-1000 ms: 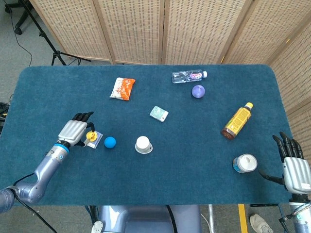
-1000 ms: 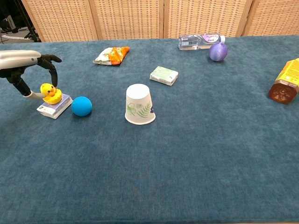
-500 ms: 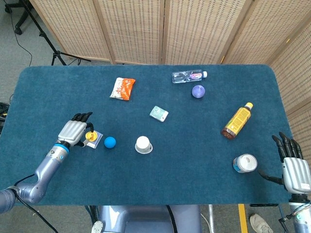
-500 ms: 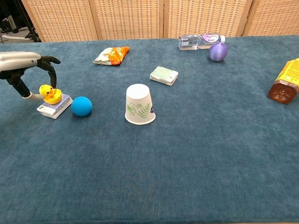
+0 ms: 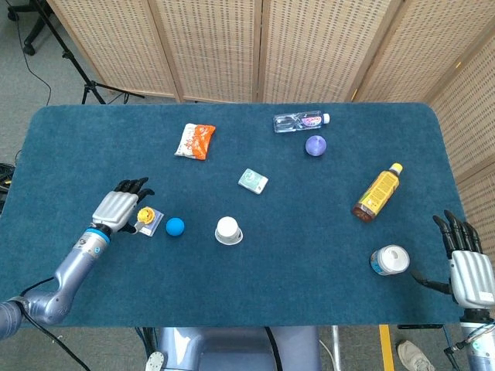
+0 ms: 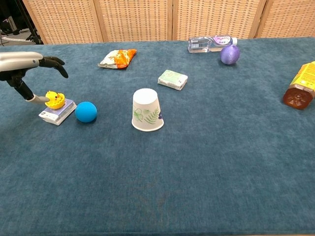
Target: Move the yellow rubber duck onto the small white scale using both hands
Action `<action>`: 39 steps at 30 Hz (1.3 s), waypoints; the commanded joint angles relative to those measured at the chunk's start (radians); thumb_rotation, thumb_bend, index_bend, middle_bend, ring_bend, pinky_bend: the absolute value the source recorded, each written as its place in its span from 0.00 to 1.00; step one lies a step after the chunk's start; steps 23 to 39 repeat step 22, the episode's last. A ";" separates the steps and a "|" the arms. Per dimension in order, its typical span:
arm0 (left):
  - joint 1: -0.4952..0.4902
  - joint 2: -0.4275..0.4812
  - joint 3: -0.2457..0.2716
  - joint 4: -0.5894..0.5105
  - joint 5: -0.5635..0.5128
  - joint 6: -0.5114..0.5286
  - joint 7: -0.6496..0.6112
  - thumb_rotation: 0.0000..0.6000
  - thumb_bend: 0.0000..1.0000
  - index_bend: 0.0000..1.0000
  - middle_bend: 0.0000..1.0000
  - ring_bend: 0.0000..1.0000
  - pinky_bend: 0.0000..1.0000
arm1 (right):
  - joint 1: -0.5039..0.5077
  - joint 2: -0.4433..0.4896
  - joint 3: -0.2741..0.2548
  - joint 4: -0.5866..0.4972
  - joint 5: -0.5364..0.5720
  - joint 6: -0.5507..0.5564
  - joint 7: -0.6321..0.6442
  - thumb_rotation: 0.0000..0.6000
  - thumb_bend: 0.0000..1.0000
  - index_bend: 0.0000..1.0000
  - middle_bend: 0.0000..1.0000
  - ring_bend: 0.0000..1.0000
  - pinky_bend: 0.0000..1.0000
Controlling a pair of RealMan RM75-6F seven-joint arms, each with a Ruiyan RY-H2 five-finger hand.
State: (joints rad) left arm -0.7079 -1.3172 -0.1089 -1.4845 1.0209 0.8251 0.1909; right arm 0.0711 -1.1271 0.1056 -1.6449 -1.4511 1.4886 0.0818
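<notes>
Duck (image 6: pixel 55 100) sits on the scale (image 6: pixel 58 111) near the counter's left edge. My left hand (image 5: pixel 117 207) released, fingers spread above it; right hand (image 5: pixel 468 267) open too, right-front corner.

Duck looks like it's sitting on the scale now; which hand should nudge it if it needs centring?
Left. The left hand hovers right beside the duck on the scale, fingers spread. The right hand is at the table's far right edge.

orange bottle (image 6: pixel 301 87) cropped, label perhaps unreadable
</notes>
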 commanded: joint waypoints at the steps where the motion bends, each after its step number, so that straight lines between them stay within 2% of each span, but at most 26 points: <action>1: 0.019 0.040 -0.011 -0.039 0.038 0.024 -0.047 1.00 0.23 0.15 0.00 0.00 0.00 | 0.000 0.000 0.000 0.000 -0.001 0.001 0.001 1.00 0.00 0.04 0.00 0.00 0.00; 5: 0.077 0.105 -0.003 -0.107 0.109 0.111 -0.094 1.00 0.03 0.01 0.00 0.00 0.00 | -0.001 0.000 -0.001 -0.001 -0.008 0.006 -0.003 1.00 0.00 0.04 0.00 0.00 0.00; 6: 0.095 0.118 0.004 -0.122 0.128 0.136 -0.104 1.00 0.01 0.00 0.00 0.00 0.00 | -0.001 -0.001 -0.002 -0.001 -0.010 0.008 -0.004 1.00 0.00 0.04 0.00 0.00 0.00; 11: 0.208 0.144 0.047 -0.146 0.229 0.304 -0.156 1.00 0.00 0.00 0.00 0.00 0.00 | -0.002 -0.005 -0.006 0.001 -0.024 0.016 -0.010 1.00 0.00 0.04 0.00 0.00 0.00; 15: 0.304 0.143 0.077 -0.131 0.271 0.435 -0.193 1.00 0.00 0.00 0.00 0.00 0.00 | -0.004 -0.006 -0.007 0.002 -0.032 0.023 -0.013 1.00 0.00 0.04 0.00 0.00 0.00; 20: 0.418 0.136 0.112 -0.132 0.294 0.584 -0.139 1.00 0.00 0.00 0.00 0.00 0.00 | -0.007 -0.010 -0.004 0.016 -0.042 0.043 -0.030 1.00 0.00 0.04 0.00 0.00 0.00; 22: 0.441 0.140 0.116 -0.148 0.294 0.608 -0.125 1.00 0.00 0.00 0.00 0.00 0.00 | -0.009 -0.015 -0.001 0.023 -0.045 0.052 -0.040 1.00 0.00 0.04 0.00 0.00 0.00; 39: 0.441 0.140 0.116 -0.148 0.294 0.608 -0.125 1.00 0.00 0.00 0.00 0.00 0.00 | -0.009 -0.015 -0.001 0.023 -0.045 0.052 -0.040 1.00 0.00 0.04 0.00 0.00 0.00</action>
